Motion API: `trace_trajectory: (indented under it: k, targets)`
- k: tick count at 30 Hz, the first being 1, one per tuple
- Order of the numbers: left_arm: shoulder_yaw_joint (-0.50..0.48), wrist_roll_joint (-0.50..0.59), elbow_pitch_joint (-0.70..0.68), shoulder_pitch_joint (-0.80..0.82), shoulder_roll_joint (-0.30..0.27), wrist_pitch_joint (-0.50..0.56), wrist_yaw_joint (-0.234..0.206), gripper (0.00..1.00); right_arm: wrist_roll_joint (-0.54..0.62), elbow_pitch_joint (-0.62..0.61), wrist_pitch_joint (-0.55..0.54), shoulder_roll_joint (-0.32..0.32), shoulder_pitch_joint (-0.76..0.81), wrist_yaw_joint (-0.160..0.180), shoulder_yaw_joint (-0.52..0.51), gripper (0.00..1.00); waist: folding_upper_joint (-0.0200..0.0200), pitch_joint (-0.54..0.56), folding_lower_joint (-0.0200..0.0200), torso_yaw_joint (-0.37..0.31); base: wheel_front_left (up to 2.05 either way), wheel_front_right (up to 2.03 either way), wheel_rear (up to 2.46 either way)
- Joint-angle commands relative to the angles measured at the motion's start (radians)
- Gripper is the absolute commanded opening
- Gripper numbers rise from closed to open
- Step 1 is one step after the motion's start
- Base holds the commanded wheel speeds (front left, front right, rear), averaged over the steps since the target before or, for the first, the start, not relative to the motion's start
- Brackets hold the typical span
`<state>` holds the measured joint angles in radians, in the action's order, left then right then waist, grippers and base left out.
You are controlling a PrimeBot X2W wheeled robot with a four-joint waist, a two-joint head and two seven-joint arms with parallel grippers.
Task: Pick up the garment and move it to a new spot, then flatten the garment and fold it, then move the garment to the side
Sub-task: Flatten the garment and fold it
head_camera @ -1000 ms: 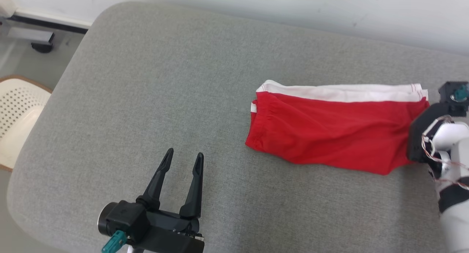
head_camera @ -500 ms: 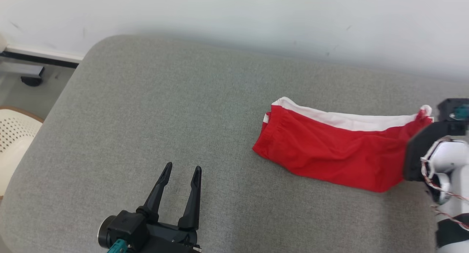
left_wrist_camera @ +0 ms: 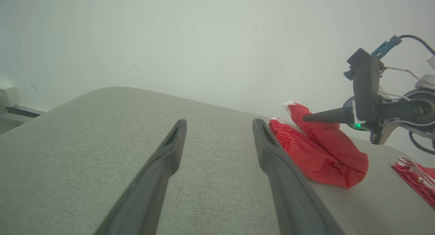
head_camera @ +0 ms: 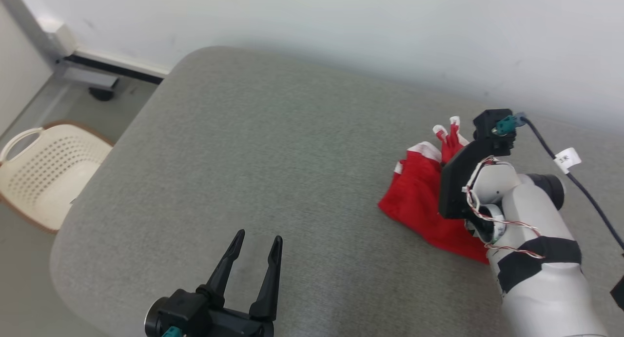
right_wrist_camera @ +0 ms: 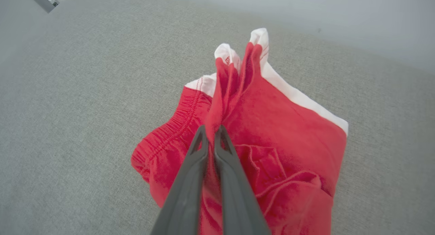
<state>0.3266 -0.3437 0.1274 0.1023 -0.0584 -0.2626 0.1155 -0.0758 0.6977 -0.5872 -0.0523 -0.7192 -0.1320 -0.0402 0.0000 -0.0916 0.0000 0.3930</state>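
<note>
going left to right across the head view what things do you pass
cream perforated basket → left gripper → red shorts → white cable tag

A: What is the right arm looking like?
B: Its forearm [head_camera: 541, 298] is showing a pale shell with a black band [head_camera: 536, 261] wrapping round it. Thin red and white wires [head_camera: 487, 217] are looping beside a flat black plate [head_camera: 456, 181].
A: And above that?
B: A teal plug [head_camera: 507, 126] is sitting on a black block. A black cable [head_camera: 585, 194] is trailing from it, carrying a white tag [head_camera: 567, 157]. A green light [left_wrist_camera: 357, 126] is glowing at the wrist.
A: The grippers?
B: The left gripper [head_camera: 259, 235] is showing two long, dark, tapering fingers on a black body with its own teal plug [head_camera: 171, 332]. The right gripper [right_wrist_camera: 211, 128] is showing matte grey-black fingers with slotted tips.
</note>
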Motion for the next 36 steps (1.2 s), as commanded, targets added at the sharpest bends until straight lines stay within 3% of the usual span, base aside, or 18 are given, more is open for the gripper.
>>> trace_trajectory:
  k: [1,7,8,9,16,26,27,29,36]
  targets:
    - [-0.001,-0.003,0.002,-0.014,0.001,-0.003,0.001,1.00,-0.011,0.020,0.012,0.003,-0.009,0.002,0.009,0.00,0.0000,-0.012,0.0000,0.049,0.00,0.00,0.00]
    - [-0.002,-0.007,0.000,-0.019,0.003,-0.003,-0.001,1.00,-0.025,0.149,0.050,0.002,-0.054,0.002,0.045,0.00,0.0000,-0.020,0.0000,0.085,0.00,0.00,0.00]
    - [-0.001,-0.007,-0.001,-0.017,0.003,-0.003,-0.001,1.00,-0.020,0.166,0.055,0.002,-0.060,0.002,0.052,0.13,0.0000,-0.022,0.0000,0.089,0.00,0.00,0.00]
    - [-0.001,-0.008,-0.002,-0.016,0.004,-0.003,-0.001,1.00,-0.022,0.181,0.063,0.002,-0.066,0.002,0.057,1.00,0.0000,-0.024,0.0000,0.090,0.00,0.00,0.00]
    - [-0.021,-0.005,-0.014,-0.019,0.005,-0.003,-0.009,1.00,-0.111,0.193,0.131,0.002,-0.118,0.002,0.081,1.00,0.0000,-0.019,0.0000,0.060,0.00,0.00,0.00]
    - [-0.027,0.011,-0.024,-0.018,0.004,-0.003,-0.006,1.00,-0.007,0.128,0.205,-0.067,-0.043,0.002,0.006,1.00,0.0000,0.011,0.0000,-0.017,0.00,0.00,0.00]
    - [-0.027,0.011,-0.024,-0.017,0.004,-0.003,-0.006,1.00,0.006,0.124,0.207,-0.074,-0.025,0.002,-0.003,0.77,0.0000,0.011,0.0000,-0.023,0.00,0.00,0.00]
    - [-0.027,0.010,-0.026,-0.014,0.005,-0.003,-0.007,1.00,0.034,0.120,0.207,-0.089,0.014,0.002,-0.021,0.00,0.0000,0.009,0.0000,-0.030,0.00,0.00,0.00]
    - [-0.033,0.007,-0.033,-0.005,0.006,-0.003,-0.005,1.00,0.026,0.135,0.245,-0.035,0.085,0.002,-0.013,0.00,0.0000,-0.019,0.0000,-0.045,0.00,0.00,0.00]
